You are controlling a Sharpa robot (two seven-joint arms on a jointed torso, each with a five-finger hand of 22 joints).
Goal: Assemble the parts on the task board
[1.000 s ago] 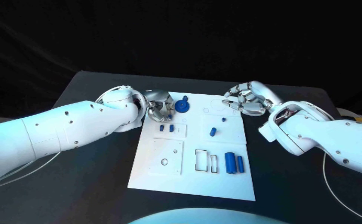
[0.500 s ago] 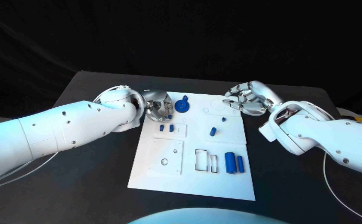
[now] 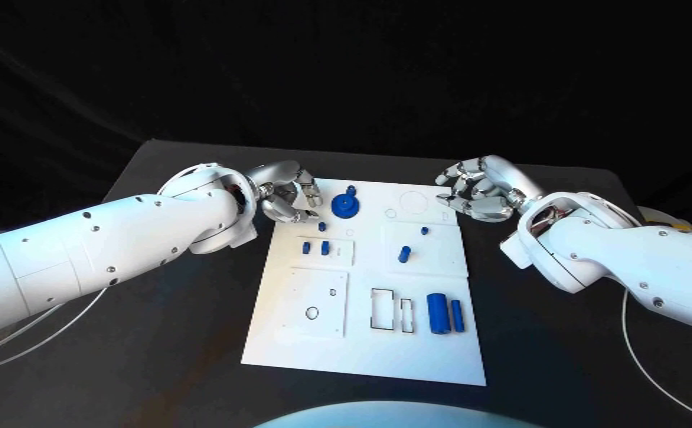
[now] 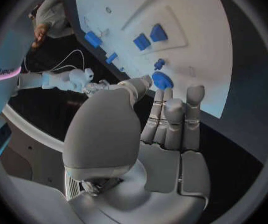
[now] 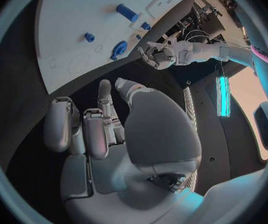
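Your left hand point(image 3: 289, 195) and right hand point(image 3: 477, 189) both hover empty, fingers loosely apart, at the far corners of the task board point(image 3: 433, 358). The blue round part point(image 3: 346, 205) sits at the far left, small pegs point(image 3: 316, 246) mid-board, two cylinders point(image 3: 447, 312) near right; several outlined slots look unfilled, so most assembly seems left.

task board point(image 3: 418, 348): white rectangular plate lying flat on the counter, long side running away from the robot; divided into shallow panels with outlined holes and slots.
round part point(image 3: 346, 205): dark blue disc with a small knob, at the far left of the board, lying flat.
small pair point(image 3: 317, 247): two short blue pieces side by side in a panel on the left half, just beside each other.
middle piece point(image 3: 407, 252): short blue cylinder, slightly tilted, with a tiny blue peg point(image 3: 423, 230) just beyond it.
long parts point(image 3: 447, 312): two blue bars, parallel, near the right edge, beside a rectangular slot outline point(image 3: 392, 308).
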